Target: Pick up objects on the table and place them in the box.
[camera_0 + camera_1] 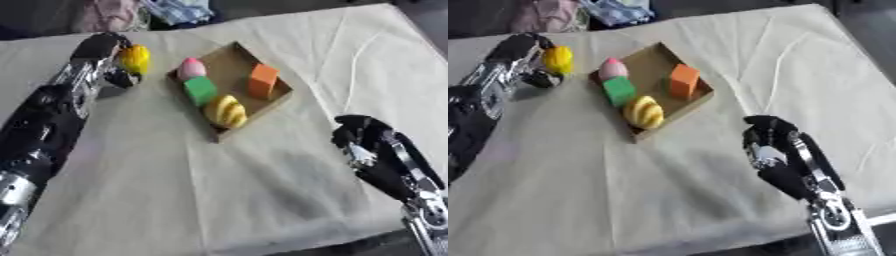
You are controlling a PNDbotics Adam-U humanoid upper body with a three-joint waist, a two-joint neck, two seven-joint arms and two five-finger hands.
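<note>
Right hand (776,150) idle, fingers curled on nothing; left hand (109,55) grasps yellow obj (136,59) just left of box (229,59).

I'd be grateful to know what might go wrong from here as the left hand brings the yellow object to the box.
1. The left hand holds the yellow object outside the box; released early, it would land on the cloth.
2. The box already holds a pink item, green block, orange block and yellow piece; lowering in could knock them.
</note>
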